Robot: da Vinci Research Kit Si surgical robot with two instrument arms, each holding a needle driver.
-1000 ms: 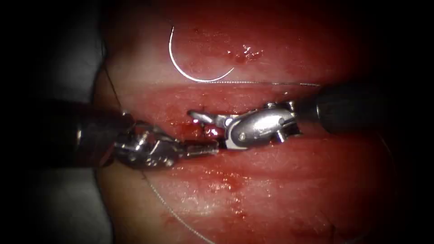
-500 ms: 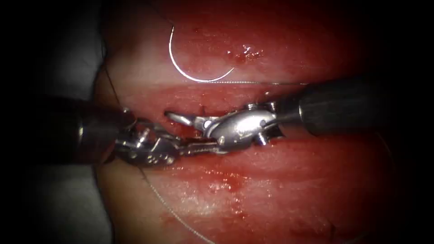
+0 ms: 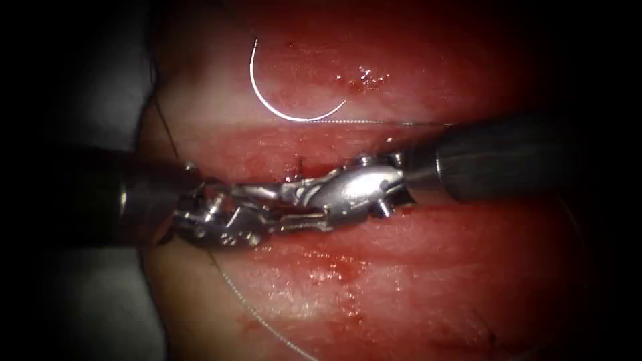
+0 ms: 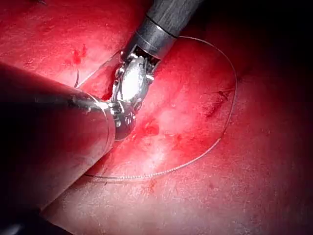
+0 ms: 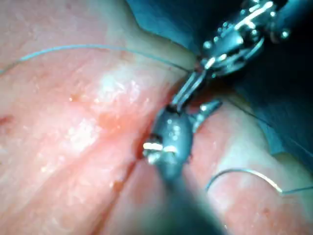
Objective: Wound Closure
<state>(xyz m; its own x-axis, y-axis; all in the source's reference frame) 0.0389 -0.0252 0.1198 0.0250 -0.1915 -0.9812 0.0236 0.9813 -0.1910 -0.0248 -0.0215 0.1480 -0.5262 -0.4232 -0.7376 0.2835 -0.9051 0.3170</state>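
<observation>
The needle (image 3: 281,100) lies loose on top of the tissue (image 3: 401,267), behind the cut (image 3: 267,175) and apart from both tools. Its thread (image 3: 388,122) runs off to the right over the tissue. The left claw (image 3: 294,220) comes in from the left and the right claw (image 3: 267,194) from the right. They meet over the cut, tips side by side. More thread lies on the tissue in front of the left tool.
</observation>
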